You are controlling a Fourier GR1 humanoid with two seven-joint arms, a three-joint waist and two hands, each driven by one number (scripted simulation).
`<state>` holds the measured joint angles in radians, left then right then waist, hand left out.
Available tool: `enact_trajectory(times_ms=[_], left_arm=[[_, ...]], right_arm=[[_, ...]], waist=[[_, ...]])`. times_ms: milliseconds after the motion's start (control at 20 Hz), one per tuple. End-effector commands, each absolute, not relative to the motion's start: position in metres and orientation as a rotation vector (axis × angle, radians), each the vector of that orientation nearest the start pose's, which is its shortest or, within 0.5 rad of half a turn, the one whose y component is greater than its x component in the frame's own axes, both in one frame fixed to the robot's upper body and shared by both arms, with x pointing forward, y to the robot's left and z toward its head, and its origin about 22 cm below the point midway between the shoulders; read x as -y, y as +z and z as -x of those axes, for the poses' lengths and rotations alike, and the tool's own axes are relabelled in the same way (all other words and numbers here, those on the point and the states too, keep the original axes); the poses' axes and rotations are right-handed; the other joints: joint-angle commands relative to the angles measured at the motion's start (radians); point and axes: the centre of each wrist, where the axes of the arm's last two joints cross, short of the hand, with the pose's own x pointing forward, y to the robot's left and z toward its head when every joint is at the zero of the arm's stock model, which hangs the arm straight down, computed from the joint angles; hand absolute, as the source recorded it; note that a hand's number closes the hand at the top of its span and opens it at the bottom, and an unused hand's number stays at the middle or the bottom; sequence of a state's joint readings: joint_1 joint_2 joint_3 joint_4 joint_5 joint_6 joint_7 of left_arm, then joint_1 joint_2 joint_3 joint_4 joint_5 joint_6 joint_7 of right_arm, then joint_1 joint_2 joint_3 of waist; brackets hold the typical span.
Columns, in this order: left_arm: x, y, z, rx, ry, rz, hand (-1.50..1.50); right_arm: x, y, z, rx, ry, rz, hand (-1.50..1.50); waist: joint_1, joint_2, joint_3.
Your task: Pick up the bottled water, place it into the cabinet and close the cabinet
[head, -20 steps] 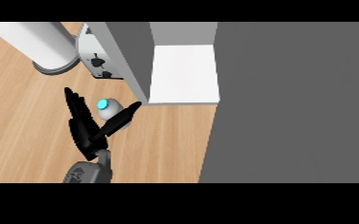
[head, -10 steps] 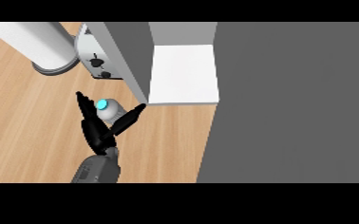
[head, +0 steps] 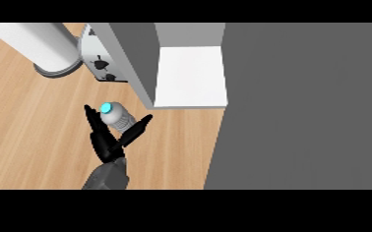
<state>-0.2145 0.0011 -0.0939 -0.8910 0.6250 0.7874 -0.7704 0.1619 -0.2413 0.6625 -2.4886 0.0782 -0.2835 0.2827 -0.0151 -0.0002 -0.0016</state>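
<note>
— What's under you?

— A wooden counter [head: 44, 128], pale planks running across the left side. At the far left stands a white cylinder [head: 40, 46], and just to its right is a grey appliance [head: 98, 61] with dark knobs on its face.

— And your hand?

— My left hand [head: 109, 145] comes up from the lower edge. My fingers [head: 134, 130] and thumb are spread open around the bottled water [head: 116, 117], not yet gripping it.

— Where exactly is the bottle?

— Over the counter, blue cap towards me, near the front corner of the cabinet [head: 141, 59] and not inside it.

— Further right?

— The cabinet is open and its white shelf [head: 190, 76] shows. Beyond that, a broad grey panel [head: 298, 108] fills the right side. I can't tell whether it is the door.
</note>
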Motion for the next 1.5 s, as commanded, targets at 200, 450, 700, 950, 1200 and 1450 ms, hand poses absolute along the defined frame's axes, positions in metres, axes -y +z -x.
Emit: enact_trajectory(times_ms=[200, 450, 700, 950, 1200, 1450], left_arm=[[-0.199, -0.134, -0.262, 1.548, 0.664, -0.593, -1.5], [-0.188, -0.139, -0.25, 1.587, 0.684, -0.554, -1.5], [-0.197, -0.147, -0.248, 1.636, 0.726, -0.486, 1.5], [-0.187, -0.143, -0.263, 1.645, 0.761, -0.49, 1.5], [-0.187, -0.143, -0.268, 1.673, 0.782, -0.402, 1.5], [-0.19, -0.138, -0.268, 1.734, 0.841, -0.401, 1.5]], right_arm=[[0.173, 0.186, -0.087, 1.999, 0.253, -0.309, -1.5], [0.176, 0.183, -0.086, 1.989, 0.226, -0.302, -1.5], [0.168, 0.182, -0.09, 2.013, 0.209, -0.288, -1.5], [0.166, 0.172, -0.085, 1.978, 0.238, -0.313, -1.5], [0.169, 0.167, -0.099, 1.974, 0.215, -0.292, -1.5], [0.163, 0.174, -0.084, 1.97, 0.238, -0.312, -1.5]], waist=[[-0.001, 0.001, 0.0], [0.002, -0.001, 0.001], [0.001, -0.001, 0.0], [-0.007, 0.0, 0.0], [0.0, 0.001, 0.001], [0.001, -0.003, 0.0]])
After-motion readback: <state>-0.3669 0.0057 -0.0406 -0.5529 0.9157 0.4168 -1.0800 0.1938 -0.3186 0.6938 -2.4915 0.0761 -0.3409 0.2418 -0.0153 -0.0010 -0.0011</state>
